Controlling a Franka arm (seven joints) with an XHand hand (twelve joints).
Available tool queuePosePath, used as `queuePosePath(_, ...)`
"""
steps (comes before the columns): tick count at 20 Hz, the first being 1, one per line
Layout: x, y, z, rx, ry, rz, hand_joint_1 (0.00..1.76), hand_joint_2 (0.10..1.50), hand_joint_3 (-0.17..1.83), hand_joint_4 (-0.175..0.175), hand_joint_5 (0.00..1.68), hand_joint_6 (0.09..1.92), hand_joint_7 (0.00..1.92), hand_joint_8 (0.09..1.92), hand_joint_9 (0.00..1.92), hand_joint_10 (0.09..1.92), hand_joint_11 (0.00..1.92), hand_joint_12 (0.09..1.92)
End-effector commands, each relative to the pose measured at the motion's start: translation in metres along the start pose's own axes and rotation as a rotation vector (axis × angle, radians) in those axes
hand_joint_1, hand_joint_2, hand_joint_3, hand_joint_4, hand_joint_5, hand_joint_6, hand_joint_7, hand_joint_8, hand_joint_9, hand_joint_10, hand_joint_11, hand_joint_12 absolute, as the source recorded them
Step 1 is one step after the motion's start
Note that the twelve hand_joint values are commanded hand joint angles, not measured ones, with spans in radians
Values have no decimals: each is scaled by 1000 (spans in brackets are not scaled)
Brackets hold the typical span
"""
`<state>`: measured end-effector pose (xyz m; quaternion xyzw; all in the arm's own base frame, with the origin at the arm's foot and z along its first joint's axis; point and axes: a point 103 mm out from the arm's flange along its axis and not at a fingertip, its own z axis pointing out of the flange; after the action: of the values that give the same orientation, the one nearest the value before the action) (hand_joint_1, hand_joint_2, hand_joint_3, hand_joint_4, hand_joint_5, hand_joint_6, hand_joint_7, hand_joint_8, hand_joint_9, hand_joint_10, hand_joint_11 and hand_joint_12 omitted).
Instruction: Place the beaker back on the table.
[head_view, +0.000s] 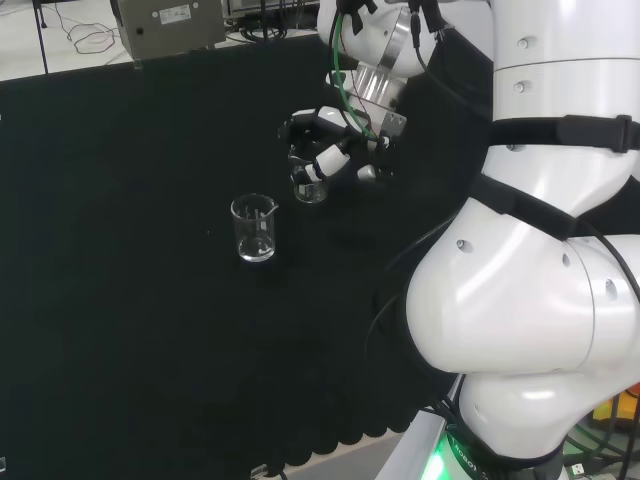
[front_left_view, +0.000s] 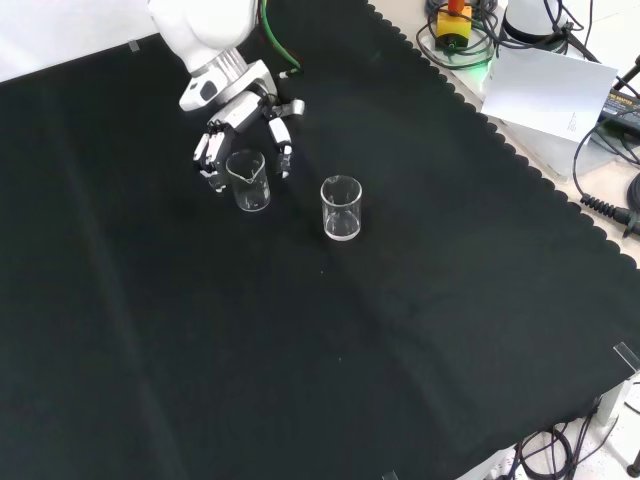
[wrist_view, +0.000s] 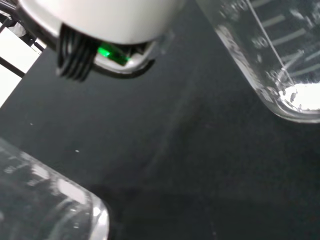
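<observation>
In the front view the hand reaches down from the upper left of the frame, its fingers open around a small clear beaker. The beaker stands upright, spout toward the camera, and its base seems to sit on or just above the black cloth; the clear glass makes contact hard to judge. A second clear beaker stands upright just to its right, apart from the hand.

In the head view the open hand is around the beaker near the upper middle, with the other beaker lower left of it.
</observation>
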<state>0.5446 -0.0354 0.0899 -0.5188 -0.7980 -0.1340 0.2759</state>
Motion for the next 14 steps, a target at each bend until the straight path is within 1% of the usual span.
queuePosePath(1,34,-22,-31,-29,-57,11,926,494,471,-69,349,420,284,760,768,87,260,1376)
queuePosePath(5,58,-41,-54,-64,-106,21,921,503,464,-70,348,402,281,758,766,87,253,1378)
queuePosePath(7,74,-55,-66,-82,-132,32,920,509,459,-70,354,385,288,755,766,87,251,1380)
queuePosePath(10,93,-75,-77,-90,-174,39,917,516,453,-71,364,361,293,751,767,87,249,1381)
queuePosePath(13,103,-87,-81,-102,-185,48,911,520,452,-71,366,353,294,749,767,87,248,1380)
queuePosePath(14,109,-96,-85,-108,-195,57,907,522,452,-71,367,351,295,749,767,87,248,1380)
